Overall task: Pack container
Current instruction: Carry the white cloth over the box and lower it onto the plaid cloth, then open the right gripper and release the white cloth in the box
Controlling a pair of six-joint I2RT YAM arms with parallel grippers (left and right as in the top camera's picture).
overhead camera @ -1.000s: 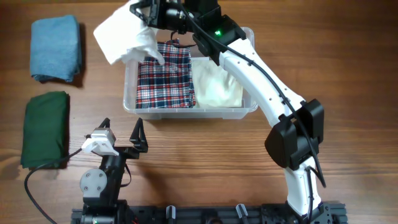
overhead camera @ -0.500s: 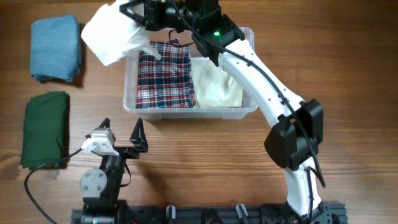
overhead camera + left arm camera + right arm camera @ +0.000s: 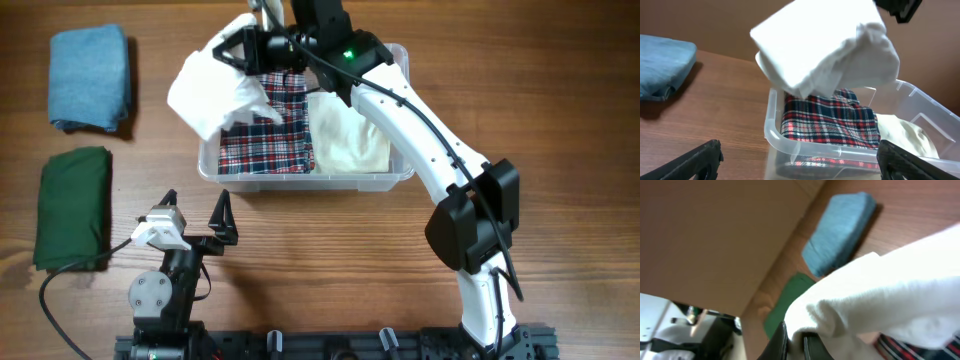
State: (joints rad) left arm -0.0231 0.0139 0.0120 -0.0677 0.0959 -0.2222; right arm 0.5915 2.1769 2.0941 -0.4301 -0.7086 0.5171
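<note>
The right jaws grip the white cloth (image 3: 207, 93) over the 10 o'clock corner of the container (image 3: 330, 180), at 12 o'clock on the table (image 3: 320, 250), left jaws apart, so releasing now could drape it across the rim.

We see one white cloth (image 3: 215, 88), plain with no pattern, and a plaid cloth (image 3: 268, 135) checked in red, white and dark navy. We find a cream cloth (image 3: 348, 135), plain as well. The container (image 3: 300, 178) is clear and colourless. We note a blue cloth (image 3: 90, 78), softly heathered, and a dark green cloth (image 3: 72, 205). The table (image 3: 320, 260) shows brown wood grain. The right arm (image 3: 420, 128) is white with black joints and a green light (image 3: 351, 53)
</note>
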